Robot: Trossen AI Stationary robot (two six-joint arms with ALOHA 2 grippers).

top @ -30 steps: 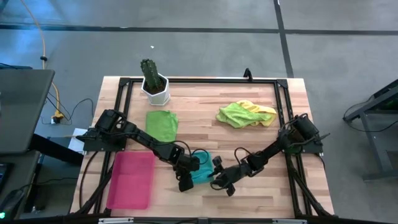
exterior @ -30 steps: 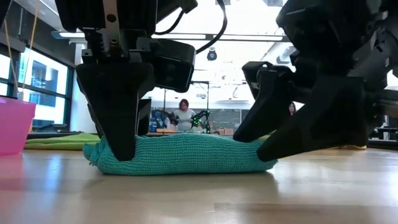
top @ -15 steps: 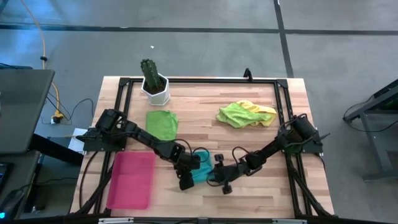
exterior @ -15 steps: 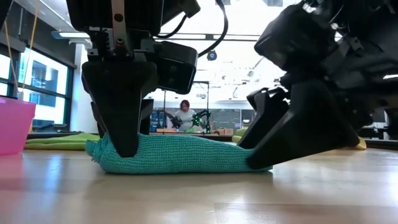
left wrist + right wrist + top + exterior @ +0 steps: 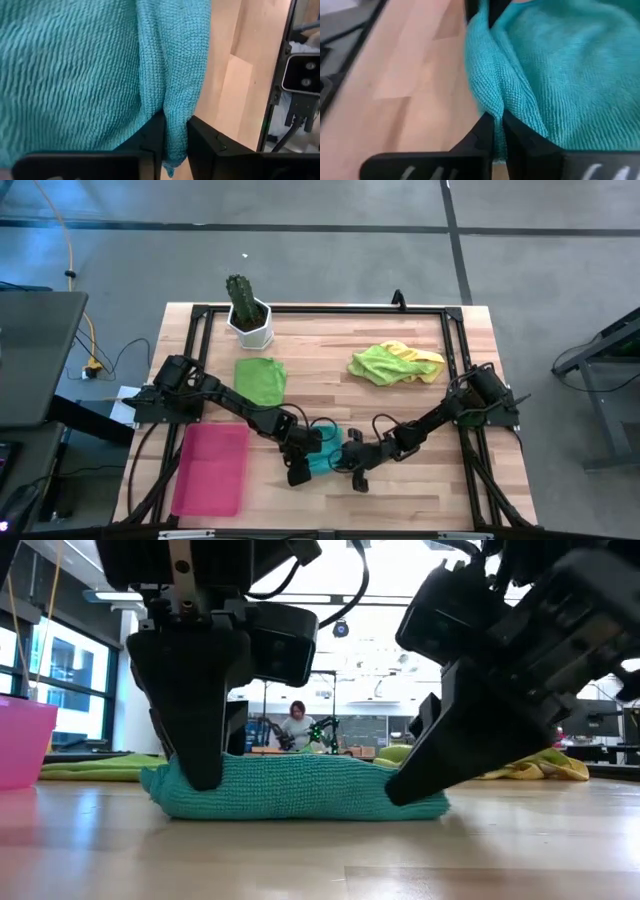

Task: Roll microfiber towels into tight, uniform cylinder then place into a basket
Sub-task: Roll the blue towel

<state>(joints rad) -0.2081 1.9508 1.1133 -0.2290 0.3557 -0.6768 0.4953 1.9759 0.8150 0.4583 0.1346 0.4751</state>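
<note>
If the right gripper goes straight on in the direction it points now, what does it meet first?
Most likely the teal towel itself: the right gripper is shut on its edge, and the cloth fills the way ahead. Farther along, a dark finger, probably of the left gripper, also pinches this towel.

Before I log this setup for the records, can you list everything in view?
teal towel: one, teal, near table edge, pinched at both ends.
green towel: one, green, flat, below the cactus pot.
lime green towel: one, lime, crumpled, far right.
yellow towel: one, yellow, bunched against the lime one.
basket: one, pink-red, near left corner.
cactus pot: one, white, far left.
table: one, light wood, black frame.
person: one, far background.
left gripper: shut on teal towel's edge.
right gripper: shut on its other edge.
</note>
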